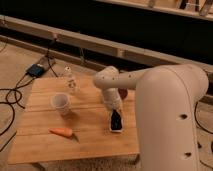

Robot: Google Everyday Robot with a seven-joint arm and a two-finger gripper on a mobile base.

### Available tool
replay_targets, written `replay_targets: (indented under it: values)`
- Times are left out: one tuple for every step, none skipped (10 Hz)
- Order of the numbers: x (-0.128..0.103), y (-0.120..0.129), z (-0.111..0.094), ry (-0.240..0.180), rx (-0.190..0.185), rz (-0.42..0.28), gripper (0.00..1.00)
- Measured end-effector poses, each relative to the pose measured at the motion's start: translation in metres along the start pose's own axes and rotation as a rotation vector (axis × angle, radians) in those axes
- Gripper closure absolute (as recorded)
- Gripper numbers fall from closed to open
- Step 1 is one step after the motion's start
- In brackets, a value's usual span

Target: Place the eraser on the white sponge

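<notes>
The black eraser [116,120] lies on the white sponge [116,129], whose cream edge shows around it, right of the table's middle. My gripper [113,106] hangs just above the eraser's far end, at the end of the white arm [165,100] that reaches in from the right. I cannot tell whether it touches the eraser.
A translucent plastic cup [61,103] stands left of centre on the wooden table [45,145]. An orange carrot [62,132] lies near the front left. A small clear bottle [70,80] stands at the back. A dark purple bowl [124,93] shows behind the arm. Cables lie on the floor at left.
</notes>
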Motion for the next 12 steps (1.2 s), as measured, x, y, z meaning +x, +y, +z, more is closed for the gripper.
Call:
replay_targets:
  values:
    - [-0.0009,-0.0009,0.0031,0.006,0.003,0.003,1.00]
    - [-0.0016,-0.0014,0.0066,0.016,0.008,0.005,0.99]
    - [-0.0022,-0.0011,0.0083,0.021,0.010,0.005,0.93]
    - [-0.0029,-0.0007,0.0096,0.027,0.012,0.006,0.83]
    - [-0.0040,-0.0003,0.0106,0.030,0.013,0.007,0.72]
    - [-0.0048,0.0001,0.0111,0.033,0.014,0.008,0.63]
    - [-0.0056,0.0004,0.0113,0.034,0.014,0.009,0.53]
    - [-0.0065,0.0005,0.0117,0.036,0.013,0.011,0.41]
    - [-0.0071,0.0007,0.0116,0.038,0.013,0.013,0.32]
    - [-0.0075,0.0006,0.0117,0.039,0.012,0.014,0.23]
    - [-0.0077,0.0005,0.0118,0.041,0.012,0.016,0.20]
    - [-0.0079,0.0003,0.0120,0.043,0.012,0.017,0.20]
